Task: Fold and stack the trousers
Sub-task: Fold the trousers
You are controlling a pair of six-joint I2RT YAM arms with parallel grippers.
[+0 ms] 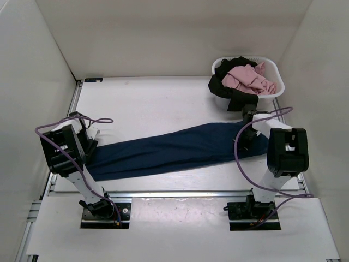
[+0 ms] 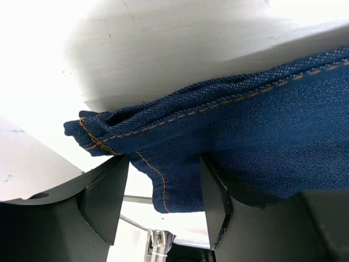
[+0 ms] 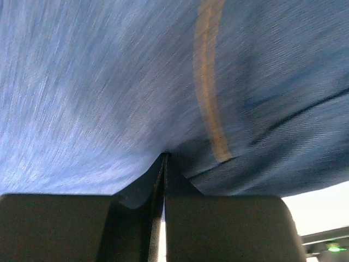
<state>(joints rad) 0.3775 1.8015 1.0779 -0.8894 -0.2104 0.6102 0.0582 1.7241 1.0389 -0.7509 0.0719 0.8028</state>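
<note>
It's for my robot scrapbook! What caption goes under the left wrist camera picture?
A stitched corner of the blue jeans sits between the two dark fingers of the left gripper.

Dark blue trousers (image 1: 174,150) stretched across a white table (image 1: 163,103), a basket (image 1: 275,71) at its far right corner.

The trousers lie in one long narrow band, slanting from the near left side up toward the right, the right end wider than the left. Both ends run beneath the arms and are hidden from above. The white basket stands just beyond the right end, apart from the trousers, heaped with pink and black cloth. Two arm bases, left (image 1: 103,210) and right (image 1: 253,210), are bolted along the near edge.
</note>
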